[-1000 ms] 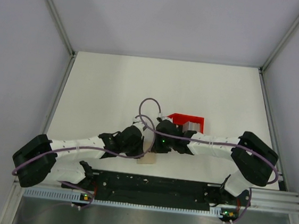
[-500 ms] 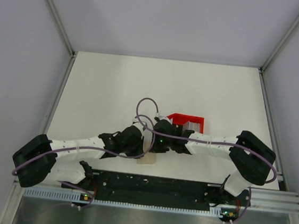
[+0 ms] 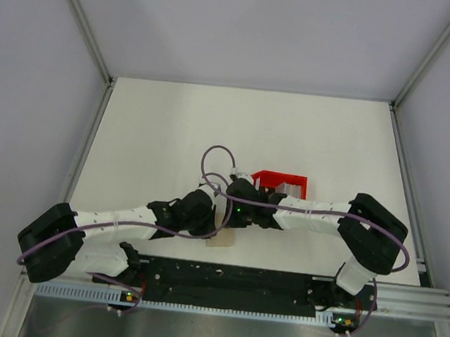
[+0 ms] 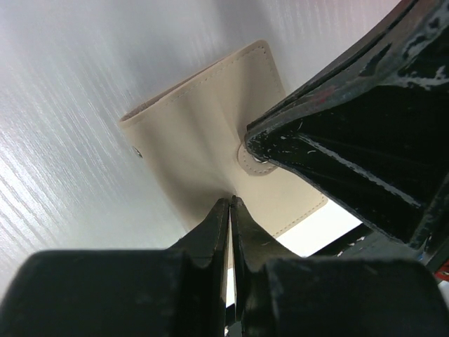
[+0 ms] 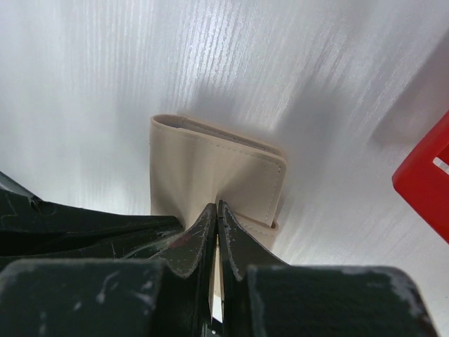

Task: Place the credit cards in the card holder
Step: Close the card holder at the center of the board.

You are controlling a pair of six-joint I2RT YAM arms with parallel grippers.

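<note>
The card holder (image 3: 219,241), a beige folded wallet, lies flat near the table's front edge between both arms. In the left wrist view the card holder (image 4: 203,126) lies closed, a round snap on its cover. My left gripper (image 4: 230,200) is shut, its tips resting on that cover. My right gripper (image 5: 216,204) is also shut, tips on the card holder (image 5: 210,161), right beside the snap. Its fingers (image 4: 337,133) cross the left wrist view. I cannot tell whether either one pinches any material. The credit cards are not in view.
A red open-topped tray (image 3: 284,179) stands just behind the right wrist, its corner (image 5: 424,182) at the right edge of the right wrist view. A pale patch inside it is too small to identify. The black base rail (image 3: 222,277) runs just in front of the wallet.
The right arm's elbow and forearm have drifted a little to the left. The left arm, the wallet and both pairs of jaws look the same.
</note>
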